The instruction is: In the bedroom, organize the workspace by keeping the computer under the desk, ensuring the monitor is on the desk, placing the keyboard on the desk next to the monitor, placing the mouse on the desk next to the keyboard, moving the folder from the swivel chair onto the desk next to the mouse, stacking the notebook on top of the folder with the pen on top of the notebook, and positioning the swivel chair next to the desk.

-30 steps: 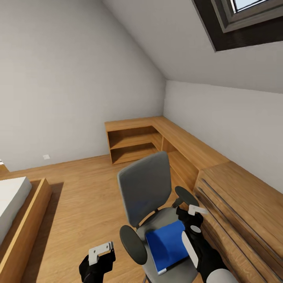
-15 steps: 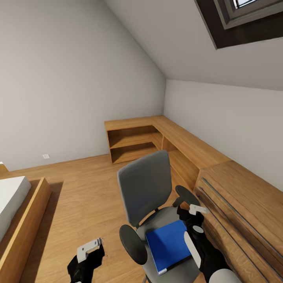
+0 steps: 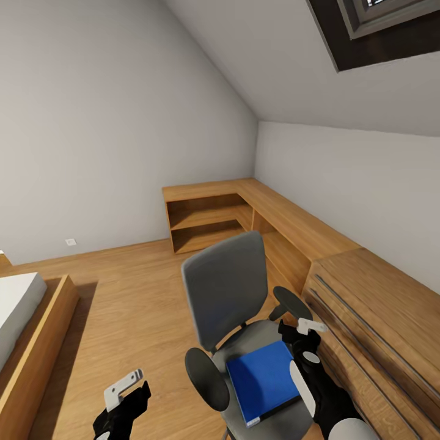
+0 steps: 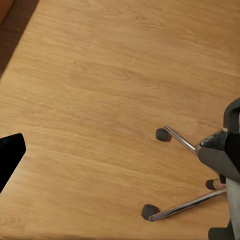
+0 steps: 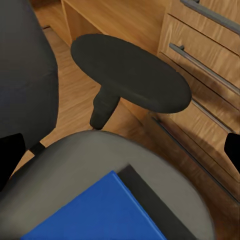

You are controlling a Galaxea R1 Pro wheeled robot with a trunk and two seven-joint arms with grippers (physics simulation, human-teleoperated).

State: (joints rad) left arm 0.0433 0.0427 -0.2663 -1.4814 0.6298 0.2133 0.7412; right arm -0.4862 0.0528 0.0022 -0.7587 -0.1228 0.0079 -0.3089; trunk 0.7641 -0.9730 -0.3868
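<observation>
OK, right tool [image 3: 307, 335] open over folder [image 3: 261, 380] on chair [image 3: 229, 293]; left tool [image 3: 124, 391] state unclear to me.

Wooden corner shelving [image 3: 211, 220], drawer cabinet [image 3: 379, 318], bed [image 3: 18, 311]

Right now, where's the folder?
In the head view the folder lies flat on the swivel chair seat, low centre-right, between the armrests, beside the right gripper.
</observation>
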